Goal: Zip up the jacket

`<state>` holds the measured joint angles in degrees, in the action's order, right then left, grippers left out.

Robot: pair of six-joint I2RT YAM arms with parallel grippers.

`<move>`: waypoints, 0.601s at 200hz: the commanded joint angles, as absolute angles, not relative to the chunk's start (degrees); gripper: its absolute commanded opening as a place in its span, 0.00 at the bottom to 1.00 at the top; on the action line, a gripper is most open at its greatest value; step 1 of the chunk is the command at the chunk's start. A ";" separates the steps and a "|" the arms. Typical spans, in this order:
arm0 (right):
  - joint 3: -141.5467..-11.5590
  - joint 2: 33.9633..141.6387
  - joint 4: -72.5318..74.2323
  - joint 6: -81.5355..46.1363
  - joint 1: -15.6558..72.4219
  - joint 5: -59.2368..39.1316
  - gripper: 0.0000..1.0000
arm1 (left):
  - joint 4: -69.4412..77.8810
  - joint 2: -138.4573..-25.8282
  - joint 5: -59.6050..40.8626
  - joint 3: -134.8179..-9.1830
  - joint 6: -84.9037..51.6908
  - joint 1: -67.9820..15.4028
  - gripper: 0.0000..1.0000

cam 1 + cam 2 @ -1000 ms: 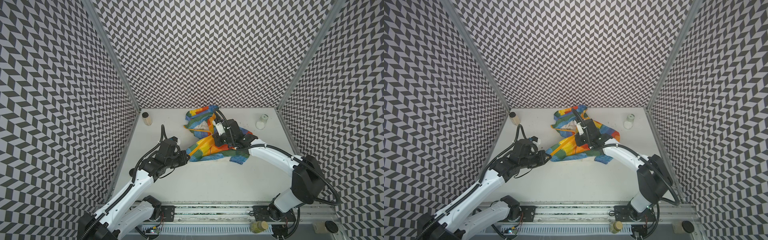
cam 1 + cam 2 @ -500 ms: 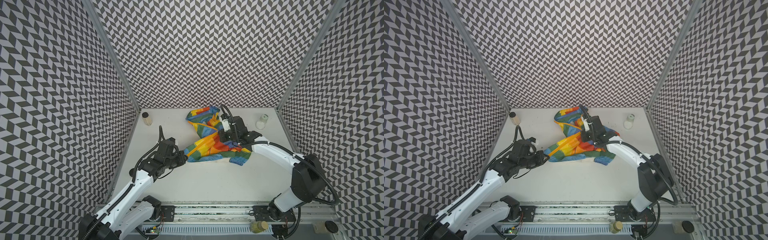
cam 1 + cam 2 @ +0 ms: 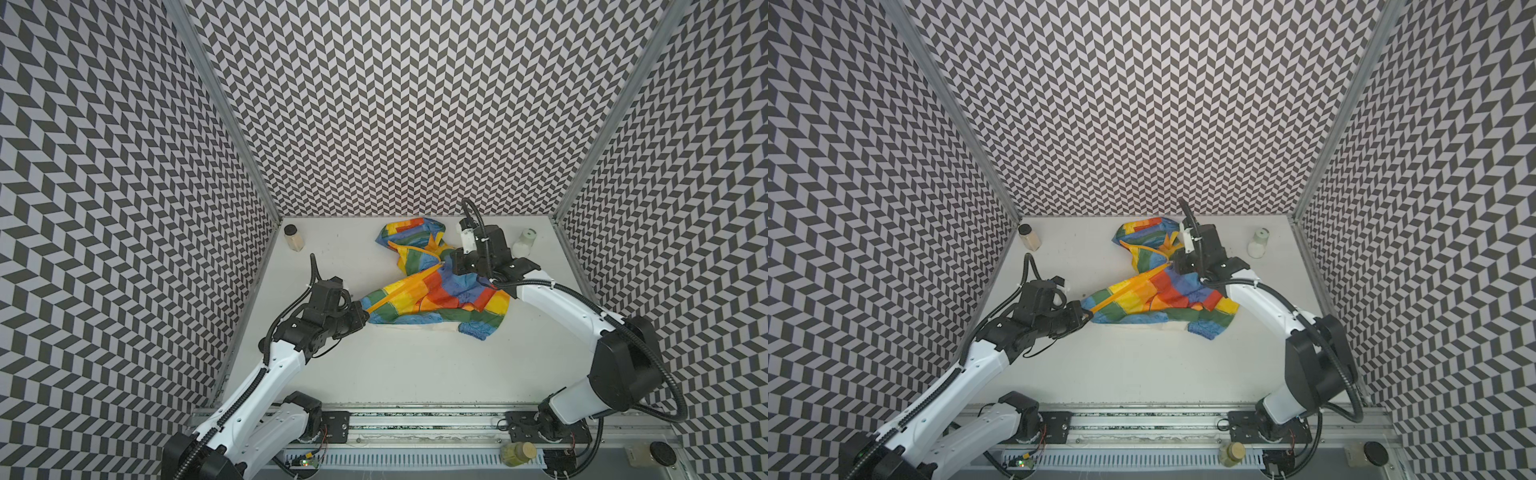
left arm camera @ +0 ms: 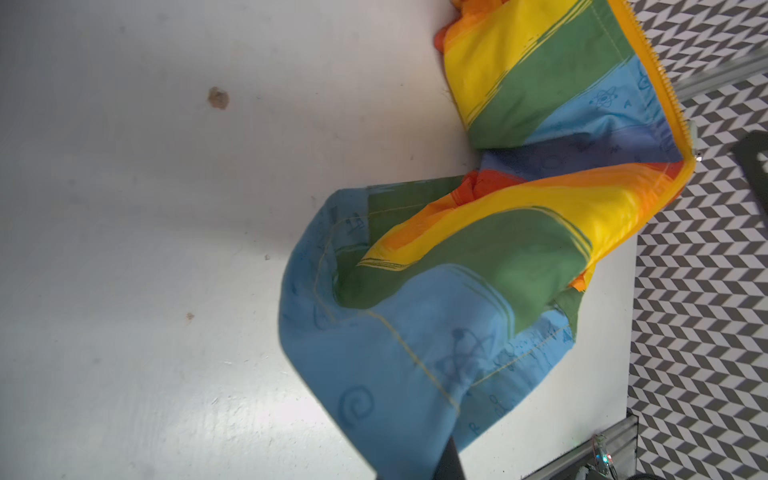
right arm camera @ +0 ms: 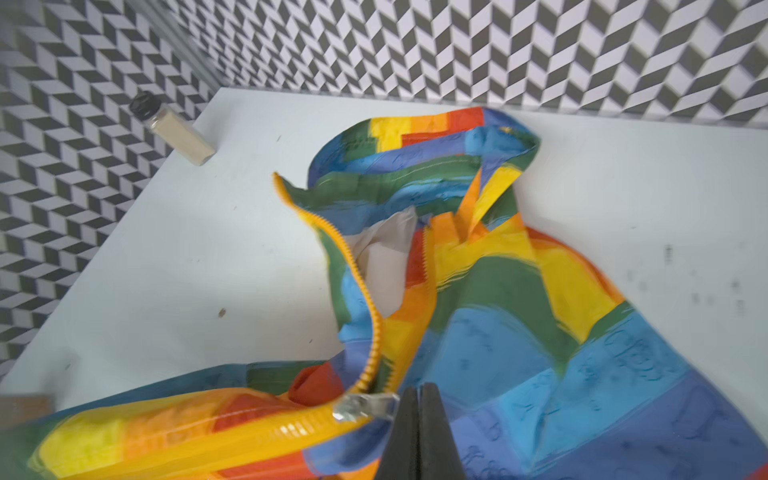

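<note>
- The jacket (image 3: 440, 291) lies mid-tabletop (image 3: 415, 374), zipper (image 5: 249, 432) partly closed.
- The left hand (image 3: 364, 312) pinches the hem (image 3: 376, 305); the right hand (image 5: 419, 392) pinches the zipper pull (image 5: 362, 405).
- Best done, it seems, by holding the zipper taut and drawing the pull straight toward the collar.

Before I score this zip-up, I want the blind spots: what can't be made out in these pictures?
left gripper fingertips: left wrist view, cut off by the frame edge; top views, buried in the jacket hem.
zipper pull inside the right gripper: right wrist view, motion-blurred.
Jacket's far side: top views, behind the right arm.
</note>
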<state>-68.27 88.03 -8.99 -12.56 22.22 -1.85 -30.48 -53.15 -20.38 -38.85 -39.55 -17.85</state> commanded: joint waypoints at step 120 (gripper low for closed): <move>-67.34 88.80 -4.30 -14.76 18.90 -16.16 0.00 | -33.38 -52.06 -21.10 -36.57 -39.35 -14.17 0.00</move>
<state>-68.25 87.11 -7.09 -14.15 18.59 -10.76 -32.25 -53.01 -21.30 -37.15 -39.53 -14.81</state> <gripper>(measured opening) 0.047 0.053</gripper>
